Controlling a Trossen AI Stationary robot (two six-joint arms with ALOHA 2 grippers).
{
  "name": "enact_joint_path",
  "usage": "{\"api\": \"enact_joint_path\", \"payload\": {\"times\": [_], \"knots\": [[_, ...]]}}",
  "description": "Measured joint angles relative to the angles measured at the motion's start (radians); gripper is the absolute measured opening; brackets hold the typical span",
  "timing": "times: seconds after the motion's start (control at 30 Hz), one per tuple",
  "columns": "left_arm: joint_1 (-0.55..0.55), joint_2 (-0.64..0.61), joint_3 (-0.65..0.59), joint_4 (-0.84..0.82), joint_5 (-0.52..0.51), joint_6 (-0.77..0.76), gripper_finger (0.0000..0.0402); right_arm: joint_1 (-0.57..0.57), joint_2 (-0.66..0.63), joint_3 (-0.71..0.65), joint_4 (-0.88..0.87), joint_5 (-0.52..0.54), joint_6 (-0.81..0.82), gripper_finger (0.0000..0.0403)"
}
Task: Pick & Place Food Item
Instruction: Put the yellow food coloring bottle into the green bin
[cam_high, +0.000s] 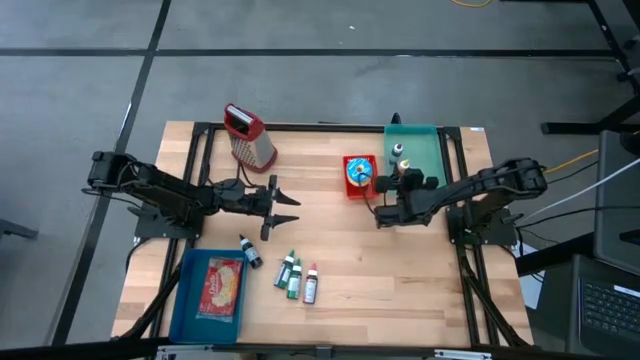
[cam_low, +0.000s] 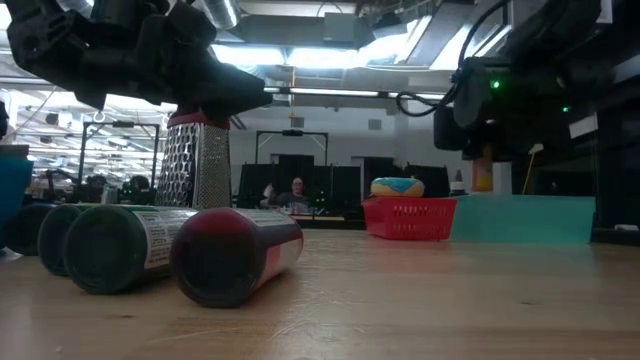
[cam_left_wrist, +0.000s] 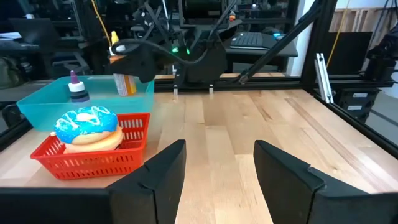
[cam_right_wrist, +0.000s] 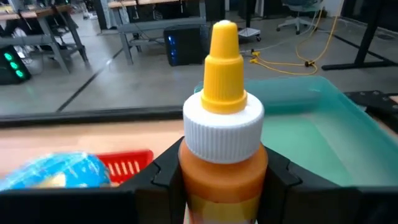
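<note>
1. Small bottles (cam_high: 295, 277) lie near the counter's (cam_high: 400, 290) front edge, beside a blue tray (cam_high: 185, 300).
2. The left claw (cam_high: 288, 200) hangs released over bare mid-counter wood.
3. The right claw (cam_high: 382, 213) grips an orange sauce bottle (cam_right_wrist: 224, 149) beside the red basket (cam_high: 358, 176), the teal bin (cam_high: 420, 150) behind.

1. The bottle (cam_right_wrist: 224, 155) was orange, with a white collar and yellow nozzle.
2. The doughnut (cam_left_wrist: 88, 126) wore blue icing streaked white.
3. Its basket (cam_left_wrist: 93, 155) was red mesh.
4. The tray (cam_high: 425, 150), upper right, was teal.
5. The bin (cam_high: 190, 300), lower left, was blue.
6. The grater (cam_high: 250, 140) was silver, red-handled.
</note>
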Motion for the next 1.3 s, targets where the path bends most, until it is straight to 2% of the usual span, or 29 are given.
{"api": "enact_joint_path", "payload": {"times": [0.37,0.7,1.07,1.3], "knots": [[0.000,0.000,0.000,0.000,-0.002,0.005,0.0184,-0.001,0.149,0.000,0.011,-0.006,0.132,0.0131],[0.000,0.000,0.000,0.001,-0.002,0.006,0.0184,0.002,0.187,0.000,0.016,-0.015,0.172,0.0135],[0.000,0.000,0.000,0.001,-0.002,0.006,0.0184,0.013,0.187,0.000,0.020,-0.025,0.153,0.0224],[0.000,0.000,0.000,0.001,-0.002,0.014,0.0184,0.013,0.187,0.009,0.021,0.008,0.150,0.0241]]}}
